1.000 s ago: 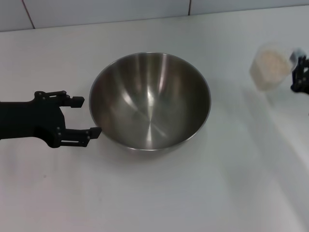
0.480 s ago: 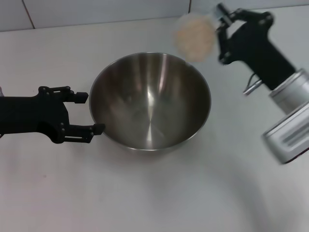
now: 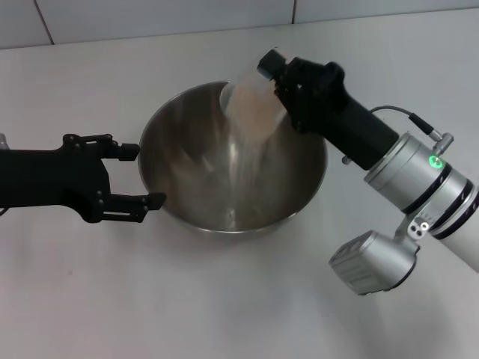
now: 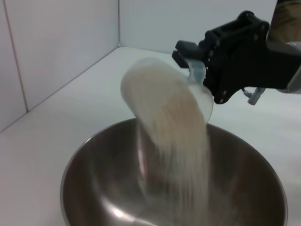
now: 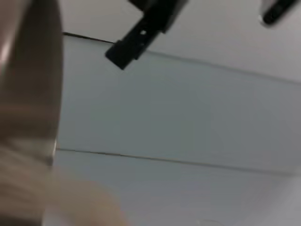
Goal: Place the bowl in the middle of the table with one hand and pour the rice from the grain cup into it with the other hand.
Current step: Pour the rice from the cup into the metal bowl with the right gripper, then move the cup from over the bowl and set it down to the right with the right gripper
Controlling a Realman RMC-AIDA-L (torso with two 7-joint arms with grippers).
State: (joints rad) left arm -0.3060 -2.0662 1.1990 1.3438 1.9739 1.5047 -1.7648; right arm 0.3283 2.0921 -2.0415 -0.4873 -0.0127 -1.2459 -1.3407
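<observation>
The steel bowl point(image 3: 299, 176) stands in the middle of the white table point(image 3: 224, 299). My right gripper point(image 3: 278, 75) is shut on the clear grain cup point(image 3: 251, 105) and holds it tipped over the bowl's far rim. Rice point(image 3: 243, 161) streams from the cup down into the bowl. The left wrist view shows the tilted cup point(image 4: 155, 94), the falling rice point(image 4: 188, 155), the bowl point(image 4: 89, 188) and the right gripper point(image 4: 211, 70) on the cup's tab. My left gripper point(image 3: 144, 174) is open at the bowl's left rim, one finger on each side of the rim's edge line.
A tiled white wall point(image 3: 150, 19) borders the table's back edge. My right arm point(image 3: 412, 187) reaches in across the right side of the table. The right wrist view shows the blurred cup wall point(image 5: 28, 94), wall tiles and black gripper fingers.
My right gripper has carried the cup from the far right to above the bowl and tipped it; rice now pours out. The left gripper has barely moved.
</observation>
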